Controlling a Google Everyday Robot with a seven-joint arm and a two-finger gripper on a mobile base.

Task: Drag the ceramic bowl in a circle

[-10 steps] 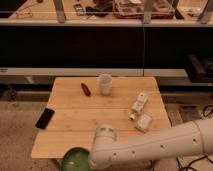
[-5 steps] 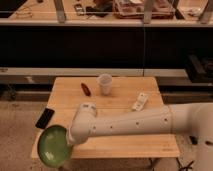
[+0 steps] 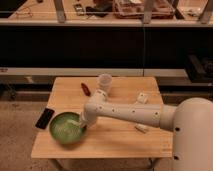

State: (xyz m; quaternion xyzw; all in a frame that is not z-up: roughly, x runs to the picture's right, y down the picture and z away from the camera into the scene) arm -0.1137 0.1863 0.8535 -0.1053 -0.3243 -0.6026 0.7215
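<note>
**Gripper at the bowl's rim: circular drag judged under way**

Gripper (image 3: 80,125): sits at the right-hand rim of the ceramic bowl (image 3: 60,130), reaching down into or onto its edge. It is shut; whether it is clamped on the rim cannot be told from this view. The white arm (image 3: 131,113) runs to it from the right of the bowl.

Ceramic bowl: glossy green with a paler inside, upright on the wooden table (image 3: 117,144), near the table's front left corner.

Other items, placed from the bowl:
- Black phone (image 3: 45,118): just to the left, near the table's edge, close to the bowl but seemingly not touching.
- Red-handled item (image 3: 85,89): behind the bowl, kind not certain.
- White cup (image 3: 104,82): behind and to the right, upright, well apart.
- Small white block (image 3: 142,98): far to the right and behind.
- Second small white piece (image 3: 141,128): far to the right, level with the bowl.

Step in hand (judgement): contact with the bowl looks made, so the drag itself is the current step. How much of the circle is done cannot be judged.

Next move (judgement): a curved sweep that leads the bowl away from the phone and the table's edge, with steady downward hold so the rim does not slip free.

Brands, labels, writing: none can be read on any item.
</note>
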